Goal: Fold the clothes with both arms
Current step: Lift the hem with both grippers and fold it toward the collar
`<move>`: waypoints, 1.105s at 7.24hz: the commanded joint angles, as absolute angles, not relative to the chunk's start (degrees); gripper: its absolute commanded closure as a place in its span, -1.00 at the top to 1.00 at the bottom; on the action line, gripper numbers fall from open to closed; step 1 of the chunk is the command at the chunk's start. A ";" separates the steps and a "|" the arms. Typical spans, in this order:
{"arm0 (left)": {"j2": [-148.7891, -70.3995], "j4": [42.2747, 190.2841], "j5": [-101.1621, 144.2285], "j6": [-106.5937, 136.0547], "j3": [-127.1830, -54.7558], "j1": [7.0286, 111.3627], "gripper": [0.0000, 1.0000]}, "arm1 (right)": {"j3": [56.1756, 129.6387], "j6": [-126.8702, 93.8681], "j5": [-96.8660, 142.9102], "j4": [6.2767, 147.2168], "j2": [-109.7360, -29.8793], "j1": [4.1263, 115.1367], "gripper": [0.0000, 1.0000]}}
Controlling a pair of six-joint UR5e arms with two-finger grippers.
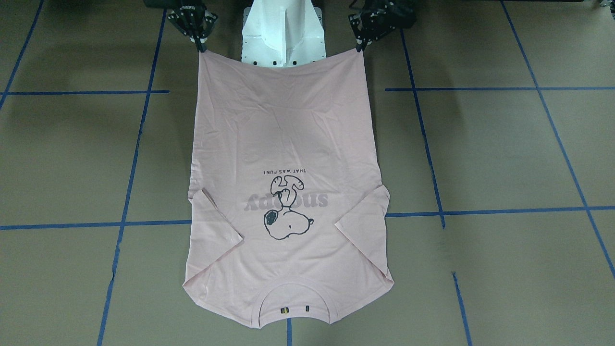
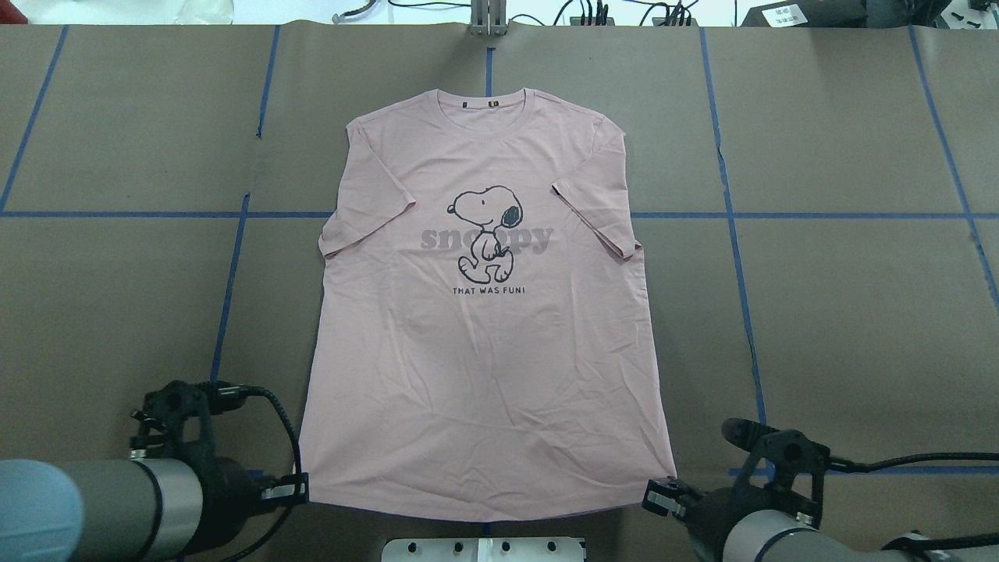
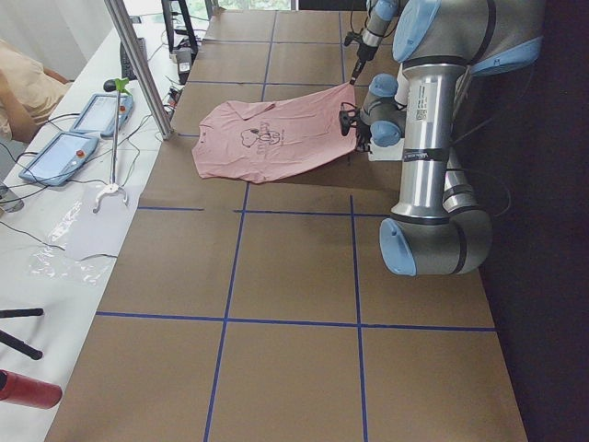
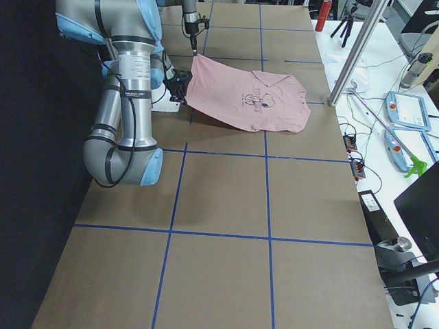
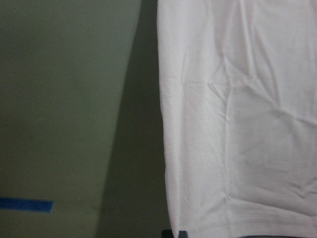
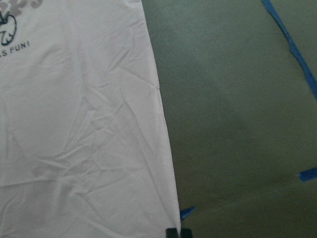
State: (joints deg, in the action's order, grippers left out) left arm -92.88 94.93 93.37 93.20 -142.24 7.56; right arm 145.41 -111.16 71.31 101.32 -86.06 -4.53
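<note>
The left fingers [image 1: 358, 46] are pressed together on one corner of the hem [image 1: 288, 72], and the right fingers [image 1: 200, 46] are clamped the same way on the other. Each wrist view shows only a dark fingertip at the bottom of the frame, where the cloth's side edge runs down into it. The front-facing view shows both pinches more clearly.

Between the two grips the hem is raised off the counter [image 2: 819, 312] and pulled nearly straight, with a shallow sag in the middle in front of the white pedestal [image 1: 283, 33]. Gripping the two corners keeps that edge spread to its full width. I judge this is so the lower half can be carried over as one flat sheet rather than bunching.

From the hem the pale pink T-shirt [image 2: 484, 351] slopes down onto the counter and lies flat, print [image 2: 484, 234] up, along the counter's middle. The hem is at the robot's edge and the collar [image 2: 488, 100] points to the far, operators' edge. The sleeves [image 2: 367, 195] are turned in at an angle over the body, so the outline is already narrow. Light creases cross the lower half.

The step in hand looks like the lengthwise fold, bringing the hem toward the collar. It calls for both arms to travel level and together, or the edge will skew against the blue tape lines [image 2: 780, 215].
</note>
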 commanded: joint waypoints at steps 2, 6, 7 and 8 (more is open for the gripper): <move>-95.88 80.07 102.39 92.38 -156.19 11.77 -1.00 | 154.60 -109.53 79.26 117.30 -77.81 -0.64 -1.00; -110.53 78.49 102.83 73.00 -136.46 30.61 -1.00 | 136.56 -90.30 89.54 116.55 -63.92 23.15 -1.00; -113.09 78.66 103.01 68.51 -130.58 35.63 -1.00 | 131.01 -87.65 89.39 115.06 -61.11 25.99 -1.00; -115.64 79.45 103.01 63.59 -124.60 40.03 -1.00 | 126.00 -87.45 89.04 110.96 -60.82 27.23 -1.00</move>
